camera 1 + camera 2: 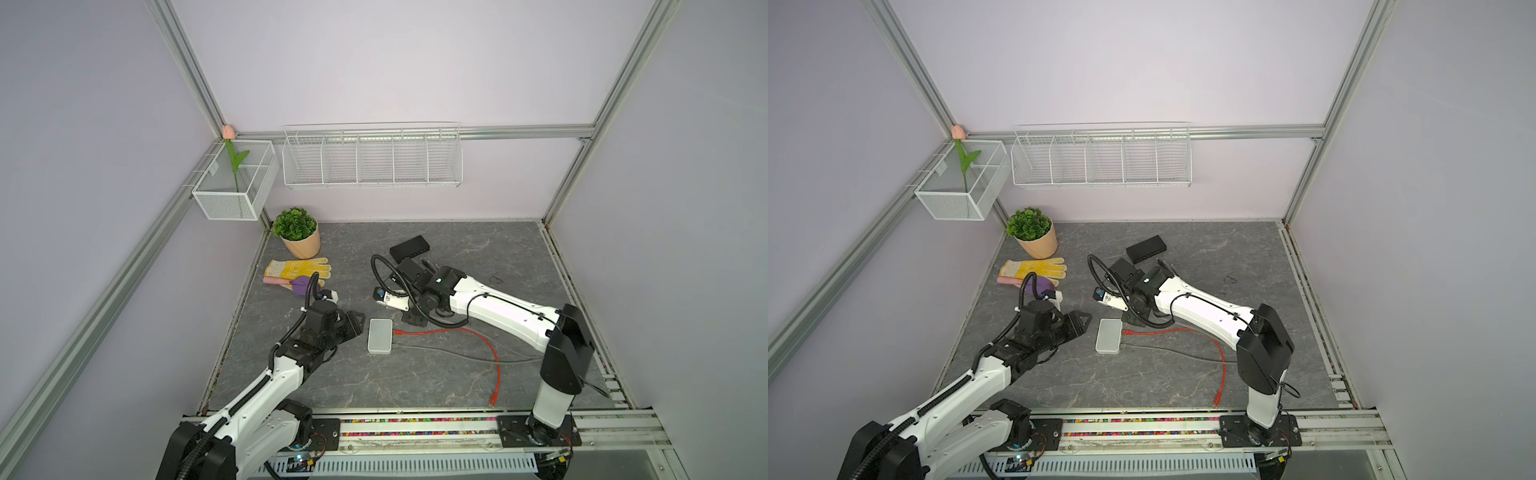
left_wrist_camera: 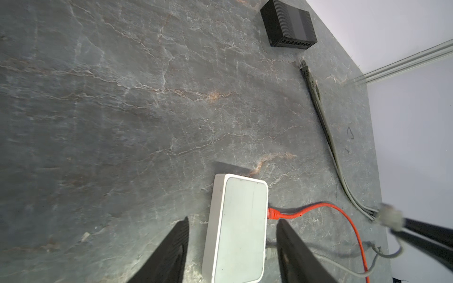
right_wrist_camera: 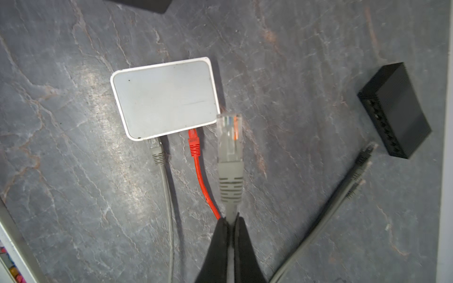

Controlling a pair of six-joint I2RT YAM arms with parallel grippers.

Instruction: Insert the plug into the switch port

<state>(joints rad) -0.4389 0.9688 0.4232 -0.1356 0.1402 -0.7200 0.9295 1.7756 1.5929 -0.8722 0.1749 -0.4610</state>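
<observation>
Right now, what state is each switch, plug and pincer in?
white switch: lying flat.
red plug: inserted in white switch.
held grey plug: lifted, not inserted.
other grey plug: inserted beside it.
black switch: ports empty.
left pincer: open, beside white switch.
right pincer: shut on held grey plug.

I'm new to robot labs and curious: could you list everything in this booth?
white switch: one, white, mid-table.
black switch: one, black, farther back.
red cable: one, red, plugged into white switch.
grey plug: one, grey, gripped, near white switch.
other grey plugs: several, grey; one in white switch, others loose near black switch.
potted plant: one, green, peach pot, back-left corner.
glove: one, yellow, beside the pot.
pink-purple item: one, beside glove, unidentifiable.
mesh basket: one, white, left wall.
tulip: one, pink, in mesh basket.
wire rack: one, white, back wall.
left gripper: one, black, open beside white switch.
right gripper: one, black, shut on grey plug.
</observation>
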